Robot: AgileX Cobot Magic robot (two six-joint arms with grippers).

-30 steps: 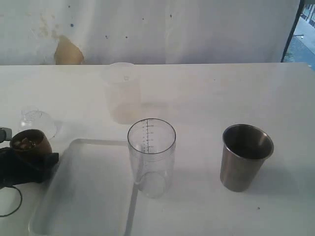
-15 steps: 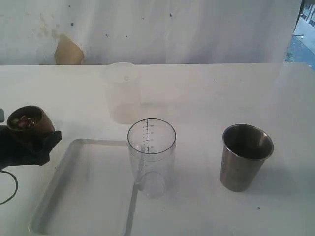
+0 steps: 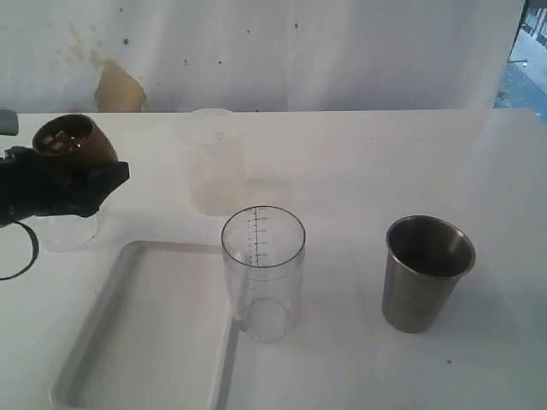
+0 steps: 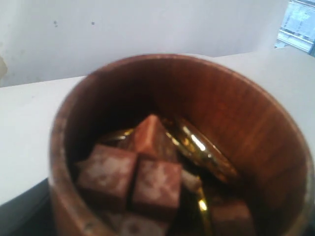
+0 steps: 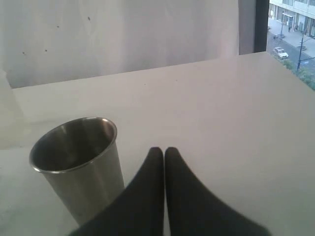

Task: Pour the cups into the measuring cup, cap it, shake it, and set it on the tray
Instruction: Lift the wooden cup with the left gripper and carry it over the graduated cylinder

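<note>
The brown wooden cup (image 3: 73,141) hangs in the air at the far left, tilted a little, with my left gripper (image 3: 75,181) shut around its body. In the left wrist view the wooden cup (image 4: 187,147) fills the picture and holds brown cubes (image 4: 155,184) and shiny gold pieces. The clear measuring cup (image 3: 263,272) stands upright at the middle, beside the white tray (image 3: 145,337). The steel tumbler (image 3: 425,273) stands to the right. My right gripper (image 5: 164,152) is shut with nothing in it, close beside the steel tumbler (image 5: 78,164); it is outside the exterior view.
A frosted plastic cup (image 3: 212,162) stands behind the measuring cup. A clear domed lid (image 3: 64,231) lies on the table below the raised wooden cup. A dark cable loop (image 3: 17,252) hangs at the left edge.
My left gripper has lifted the wooden cup well up off the table and a little to the right. The domed lid below it now shows. The right gripper's opening has not changed.
</note>
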